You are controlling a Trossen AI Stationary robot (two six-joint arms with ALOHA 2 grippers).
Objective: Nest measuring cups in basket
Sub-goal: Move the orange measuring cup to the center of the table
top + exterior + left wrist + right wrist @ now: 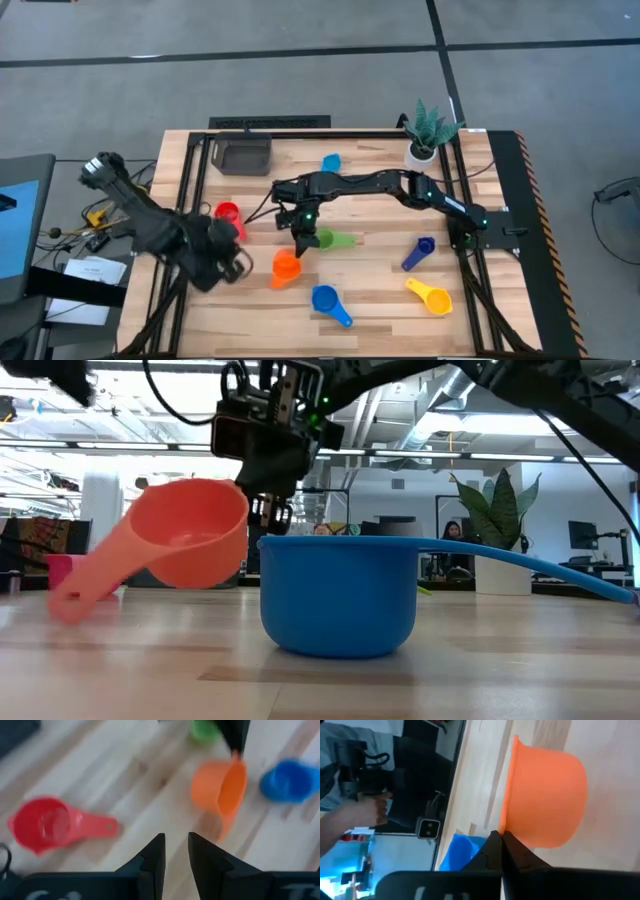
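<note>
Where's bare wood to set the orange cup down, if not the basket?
Free: the strip between basket and light blue cup, and the front right between blue cup and yellow cup. Crowded: the middle, where the right gripper pinches the orange cup beside the green cup.

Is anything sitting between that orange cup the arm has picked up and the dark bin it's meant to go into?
Nothing visible blocks it. The right gripper holds the orange cup by its rim, tilted off the table. The red cup lies just left of the straight path to the basket, low enough to pass over.
</note>
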